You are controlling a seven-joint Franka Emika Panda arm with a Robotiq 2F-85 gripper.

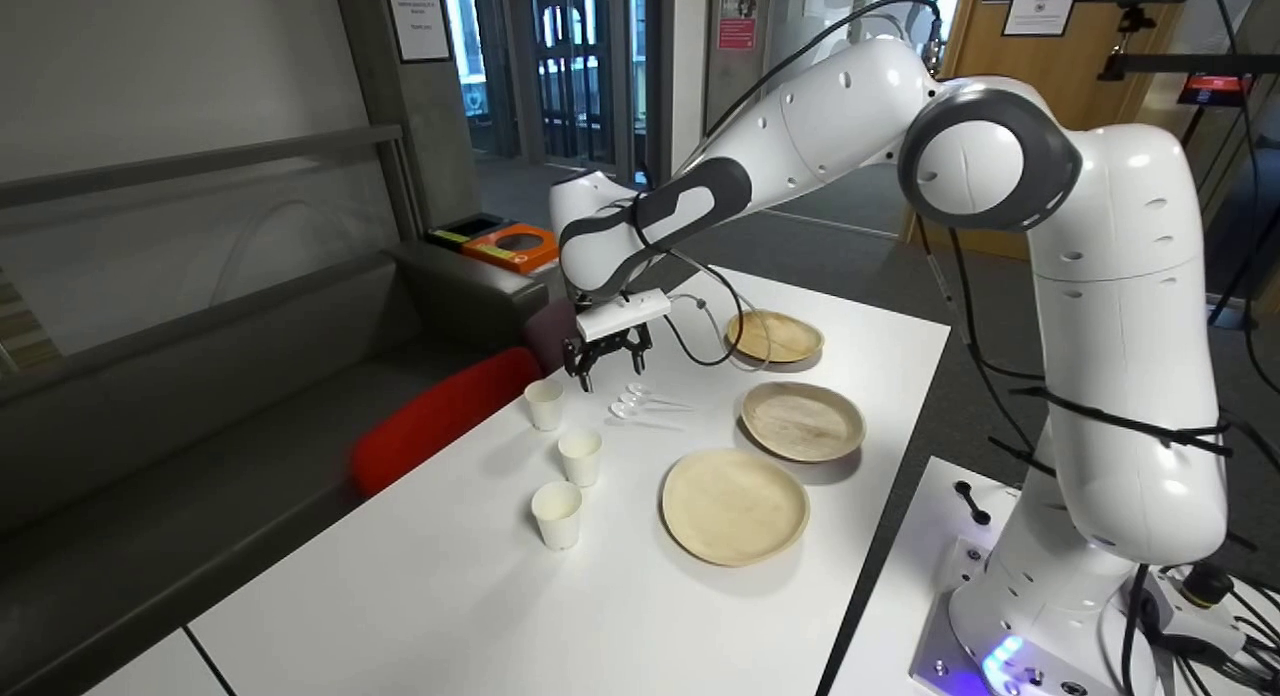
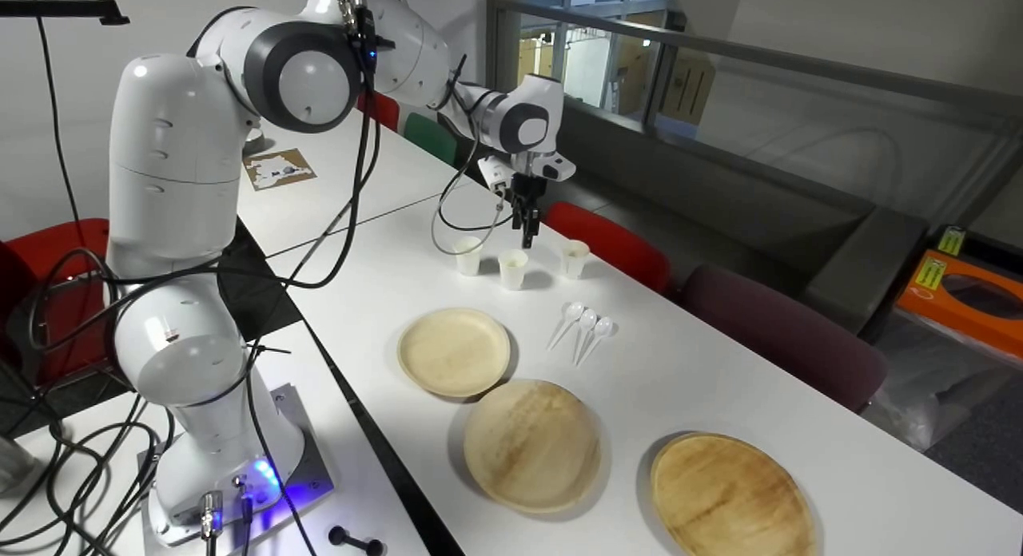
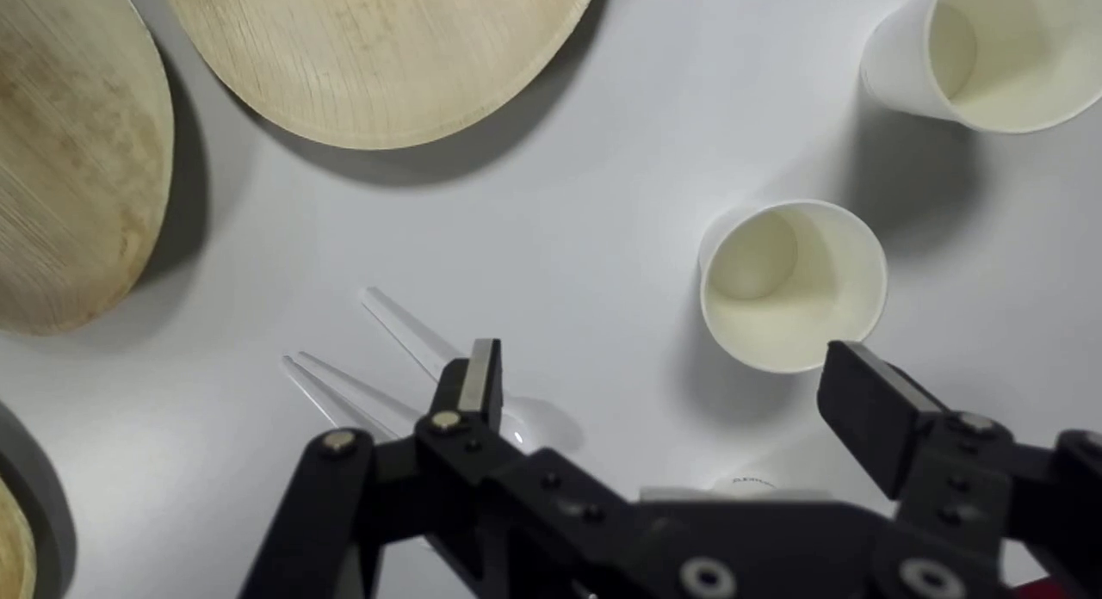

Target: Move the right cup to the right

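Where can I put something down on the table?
Bare patches on the white table: between the three white cups and the dark seam, and between the plastic spoons and darkest tan plate. Crowded: by those cups and spoons, where the open gripper hovers.

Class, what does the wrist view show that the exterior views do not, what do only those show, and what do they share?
Only the wrist view shows the bottoms inside two cups. Only the exterior views show the sofa, the arm's base and, plainly, all three cups. Both kinds show the open gripper, the spoons and three plates, though the wrist view cuts each plate off at its edge.
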